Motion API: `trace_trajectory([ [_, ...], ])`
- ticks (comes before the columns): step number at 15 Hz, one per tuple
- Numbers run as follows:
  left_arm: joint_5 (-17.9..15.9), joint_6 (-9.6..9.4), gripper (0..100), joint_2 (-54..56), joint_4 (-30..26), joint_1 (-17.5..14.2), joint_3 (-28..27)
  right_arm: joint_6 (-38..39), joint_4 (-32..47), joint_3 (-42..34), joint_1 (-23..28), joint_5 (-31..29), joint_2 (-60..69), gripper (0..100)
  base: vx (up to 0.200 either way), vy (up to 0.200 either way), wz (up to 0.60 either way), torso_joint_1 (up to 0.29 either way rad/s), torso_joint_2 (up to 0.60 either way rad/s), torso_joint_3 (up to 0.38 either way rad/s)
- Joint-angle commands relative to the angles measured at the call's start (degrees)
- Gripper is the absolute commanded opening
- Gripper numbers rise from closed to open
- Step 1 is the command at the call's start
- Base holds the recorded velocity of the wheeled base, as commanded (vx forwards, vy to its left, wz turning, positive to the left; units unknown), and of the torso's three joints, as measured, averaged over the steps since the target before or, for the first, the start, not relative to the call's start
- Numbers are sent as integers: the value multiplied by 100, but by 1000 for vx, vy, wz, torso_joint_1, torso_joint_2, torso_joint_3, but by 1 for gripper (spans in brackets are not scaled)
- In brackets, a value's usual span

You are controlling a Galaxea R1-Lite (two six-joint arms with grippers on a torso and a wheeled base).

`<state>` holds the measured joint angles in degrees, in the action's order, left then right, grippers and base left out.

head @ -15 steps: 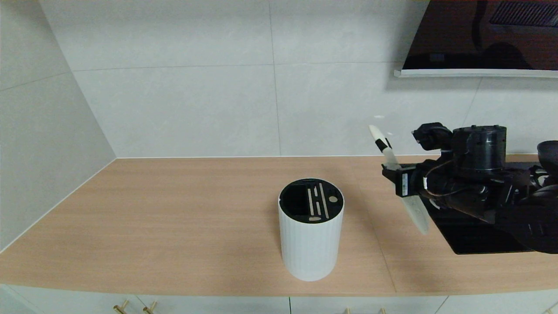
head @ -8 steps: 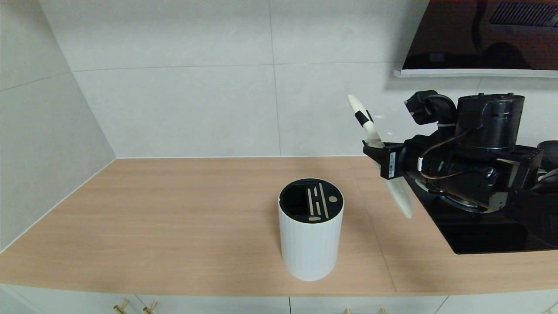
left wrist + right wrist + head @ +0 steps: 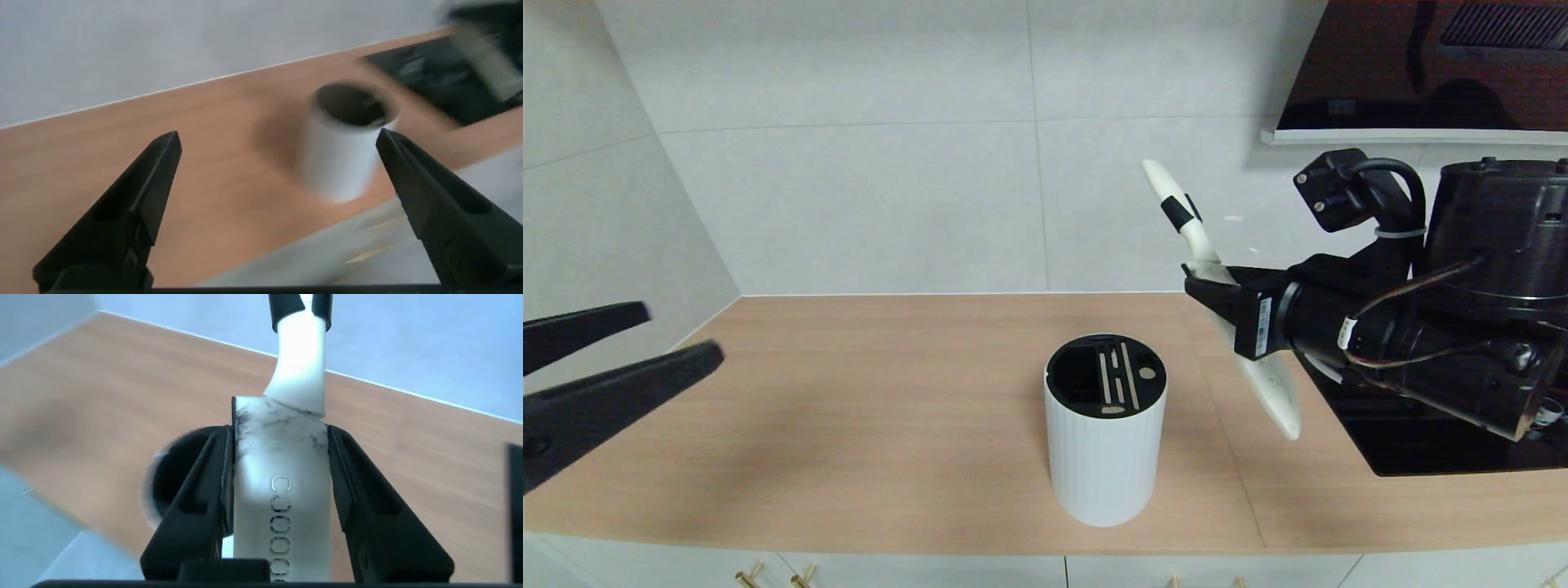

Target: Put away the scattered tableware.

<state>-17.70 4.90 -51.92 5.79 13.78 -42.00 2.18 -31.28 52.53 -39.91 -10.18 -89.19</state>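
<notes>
One white knife point(image 3: 1272, 387) clamped in right gripper point(image 3: 1218, 296) | left gripper point(image 3: 682, 331) spread wide, empty

Bright, even light, probably overhead; soft shadows on the countertop point(image 3: 849, 425).

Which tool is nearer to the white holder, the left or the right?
Right. The right tool, shut on a white knife, hangs just above and right of the holder; the left tool, open, is far off to its left.
</notes>
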Motion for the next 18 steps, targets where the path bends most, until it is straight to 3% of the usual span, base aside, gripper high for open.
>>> trace_trajectory([
  [1,-32,828,100,-1294,625,1039,-81,2,-10,-59,-175,-10,112,0,0,0,0,0,0,0],
  [4,-32,1487,100,-1927,1530,1303,34,2,-10,-111,-403,-37,138,0,0,0,0,0,0,0],
  [7,-14,2850,100,-2912,3886,1637,-10,19,-54,-50,-641,-151,-11,0,0,0,0,0,0,0],
  [8,-14,2990,100,-3052,4158,1637,42,28,-71,-50,-632,-160,-55,0,0,0,0,0,0,0],
  [9,-5,3131,100,-3641,4940,1646,306,63,-80,-59,-685,-169,-143,0,0,0,0,0,0,0],
  [12,3,3070,100,-4397,6215,1892,658,212,-80,-15,-1010,-292,-231,0,0,0,0,0,0,0],
  [14,12,3149,100,-4573,6426,2182,702,212,-89,-15,-1089,-441,-345,0,0,0,0,0,0,0],
  [15,12,3360,100,-4590,6435,2270,693,221,-106,-15,-1221,-520,-398,0,0,0,0,0,0,0],
  [17,12,3984,100,-4590,6435,2296,587,221,-247,-41,-1361,-652,-486,0,0,0,0,0,0,0],
  [18,12,4098,100,-4590,6435,2296,561,212,-291,-50,-1405,-696,-494,0,0,0,0,0,0,0],
])
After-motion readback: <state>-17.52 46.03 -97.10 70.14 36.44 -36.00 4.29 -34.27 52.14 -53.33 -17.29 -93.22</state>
